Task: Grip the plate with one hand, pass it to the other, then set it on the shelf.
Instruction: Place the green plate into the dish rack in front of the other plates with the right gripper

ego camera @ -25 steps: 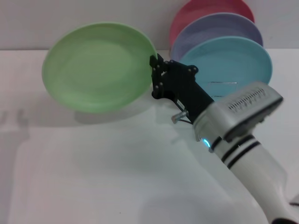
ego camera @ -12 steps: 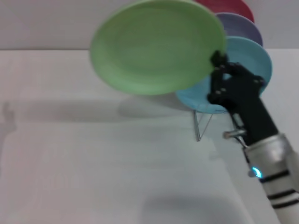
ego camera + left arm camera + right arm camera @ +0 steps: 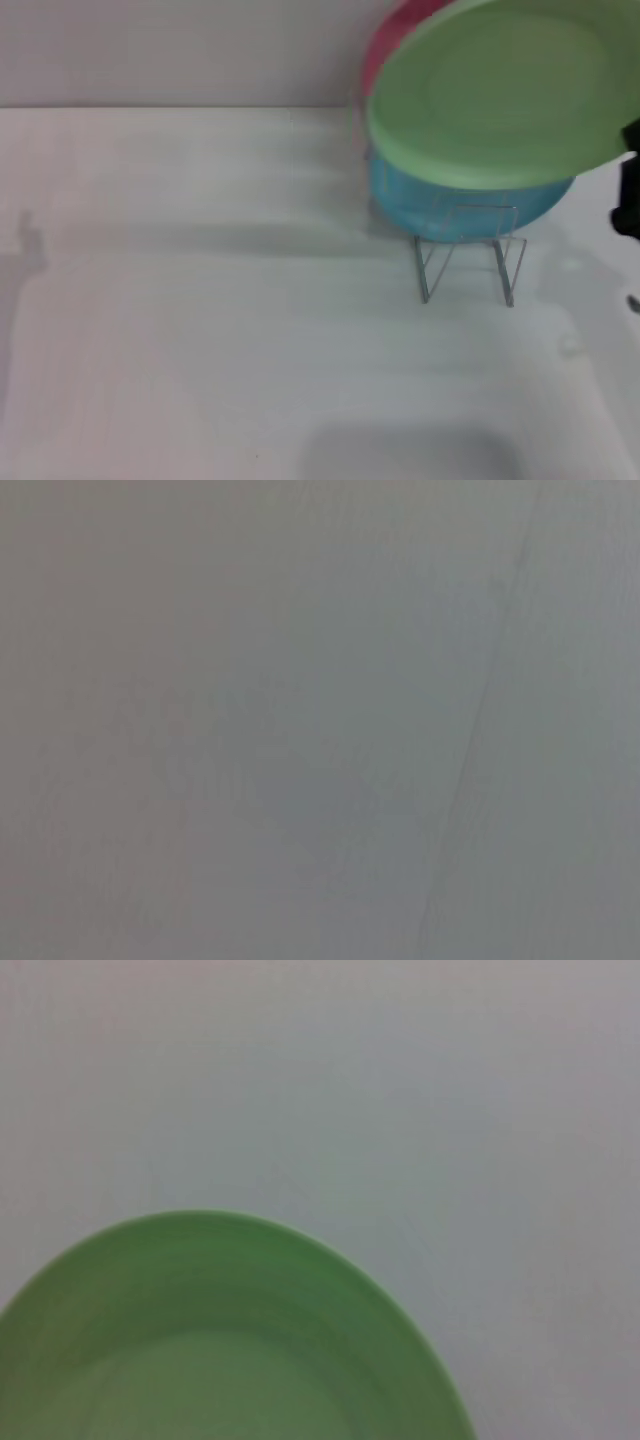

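The pale green plate [image 3: 500,90] hangs tilted in the air at the back right, above the silver wire shelf [image 3: 468,252]. Only a black part of my right gripper [image 3: 630,145] shows at the right edge of the head view, at the plate's rim, shut on it. The right wrist view shows the plate [image 3: 210,1340] filling its lower half against a plain grey surface. My left gripper is out of view; the left wrist view shows only a bare grey surface.
A light blue plate [image 3: 455,200] stands in the shelf just under the green one, and a red plate [image 3: 395,40] stands behind it. The white table [image 3: 200,330] stretches to the left and front.
The right gripper has carried the green plate from the left-middle to the right and up, over the shelf. The arm has slid almost fully out of the head view.
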